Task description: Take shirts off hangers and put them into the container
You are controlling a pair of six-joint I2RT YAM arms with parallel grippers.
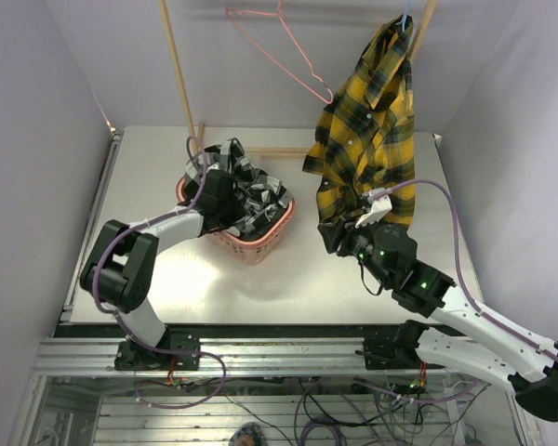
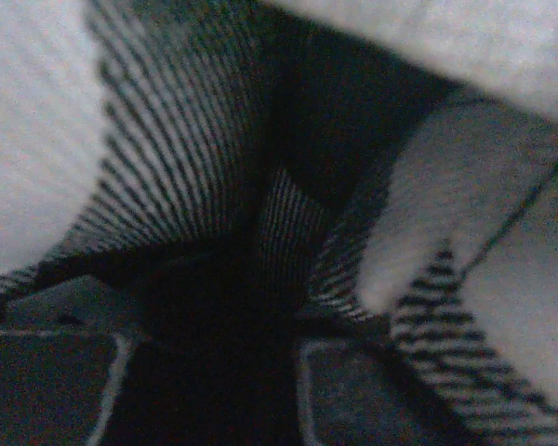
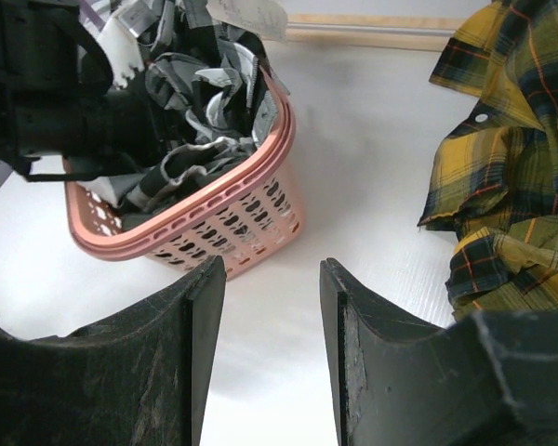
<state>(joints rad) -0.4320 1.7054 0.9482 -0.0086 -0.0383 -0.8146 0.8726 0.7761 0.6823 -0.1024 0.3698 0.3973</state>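
Your right gripper (image 3: 272, 269) hovers well above the desk (image 1: 288, 279), jaws spread on nothing, beside the hem of the yellow shirt (image 1: 367, 121). Your left gripper (image 1: 221, 197) reaches into the basket (image 1: 251, 246) and is buried in the check shirt (image 1: 260, 190). Its wrist view is blurred cloth, so you cannot tell its grip. Behind, the yellow shirt hangs on the blue hanger (image 1: 405, 19), its hook cut off. The pink hanger (image 1: 279, 46) is bare.

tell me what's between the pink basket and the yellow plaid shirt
Only bare white table lies between the pink basket and the yellow plaid shirt. The right wrist view shows this most clearly.
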